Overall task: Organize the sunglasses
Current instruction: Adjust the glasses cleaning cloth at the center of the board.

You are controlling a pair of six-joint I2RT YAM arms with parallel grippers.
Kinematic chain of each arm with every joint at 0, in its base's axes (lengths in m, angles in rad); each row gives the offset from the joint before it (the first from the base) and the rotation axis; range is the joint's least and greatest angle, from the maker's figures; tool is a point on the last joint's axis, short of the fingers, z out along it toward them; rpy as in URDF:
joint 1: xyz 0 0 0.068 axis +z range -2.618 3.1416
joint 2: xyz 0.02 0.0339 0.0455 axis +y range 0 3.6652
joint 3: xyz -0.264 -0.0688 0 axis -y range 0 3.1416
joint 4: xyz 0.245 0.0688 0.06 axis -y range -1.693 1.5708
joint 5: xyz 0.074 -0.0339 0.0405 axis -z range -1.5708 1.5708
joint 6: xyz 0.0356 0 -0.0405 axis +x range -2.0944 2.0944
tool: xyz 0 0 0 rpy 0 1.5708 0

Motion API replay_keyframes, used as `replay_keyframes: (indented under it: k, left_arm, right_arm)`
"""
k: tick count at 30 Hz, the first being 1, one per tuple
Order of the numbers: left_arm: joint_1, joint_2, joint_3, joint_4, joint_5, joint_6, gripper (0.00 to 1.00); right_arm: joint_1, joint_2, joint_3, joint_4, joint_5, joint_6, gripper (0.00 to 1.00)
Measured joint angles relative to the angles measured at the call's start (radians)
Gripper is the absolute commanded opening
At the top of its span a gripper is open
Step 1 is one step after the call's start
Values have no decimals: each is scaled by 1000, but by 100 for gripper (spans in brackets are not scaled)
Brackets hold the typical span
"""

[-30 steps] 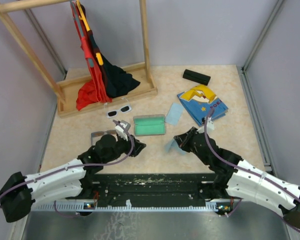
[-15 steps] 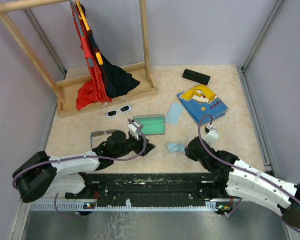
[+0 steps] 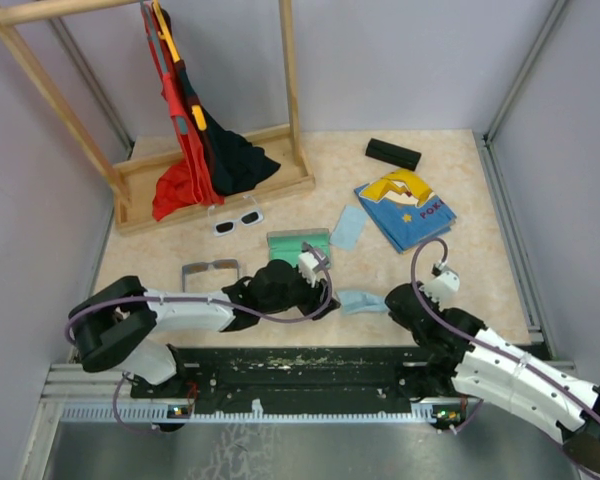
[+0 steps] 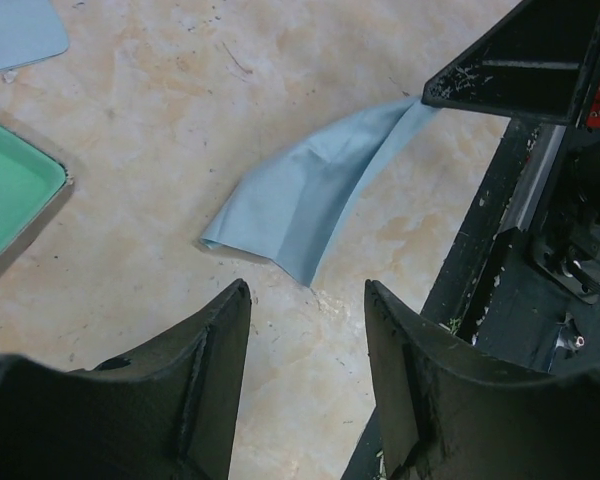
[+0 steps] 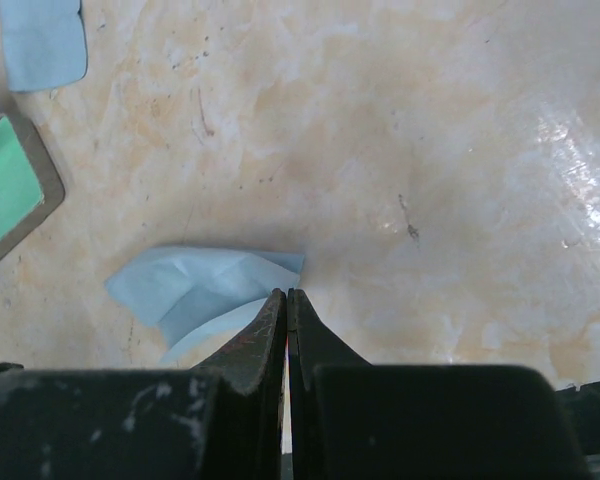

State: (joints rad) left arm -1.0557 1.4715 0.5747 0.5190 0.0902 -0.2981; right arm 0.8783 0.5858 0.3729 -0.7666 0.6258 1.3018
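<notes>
We are seeing the white-framed sunglasses [image 3: 238, 220] lying flat on the table [image 3: 470, 262], just in front of the base of the wooden rack [image 3: 220, 190]. The wire-framed sunglasses [image 3: 209, 270] are sitting nearer the arms, apart from the white pair and just behind the left arm's forearm. Neither pair is being touched by anything.

An open case with green lining [image 3: 288, 243] is lying right of the wire pair, its near edge partly hidden by the left wrist.

The left gripper [image 4: 306, 290] is hanging low over bare table with its fingers spread wide and nothing between them. It is pointing at a crumpled light-blue cloth [image 4: 310, 195] just ahead of it.

The right gripper [image 5: 286, 292] is facing it from the cloth's other side, with its jaws pressed together. Its tips are meeting the cloth's edge. In the left wrist view the cloth's narrow end is running up to that black fingertip, but we cannot tell whether a corner is actually pinched.

A second, flat light-blue cloth [image 3: 348, 228] is lying just right of the green case. A blue and yellow book [image 3: 405, 208] is sitting beyond it. A black oblong case [image 3: 393, 153] is resting near the back wall. Red and black garments are hanging from the rack.
</notes>
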Motion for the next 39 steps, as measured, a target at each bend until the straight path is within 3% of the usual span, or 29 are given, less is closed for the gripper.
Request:
replay_keyframes:
  k: [10, 24, 39]
  left_arm:
    - [-59, 90, 55, -14, 12, 5, 54]
    - [-167, 257, 192, -80, -78, 144, 56]
    - [-201, 274, 202, -89, -200, 218, 59]
  right_arm:
    - [-167, 8, -60, 83, -80, -100, 0]
    - [-195, 10, -67, 135, -134, -148, 0]
    - [-328, 26, -137, 199, -218, -208, 0]
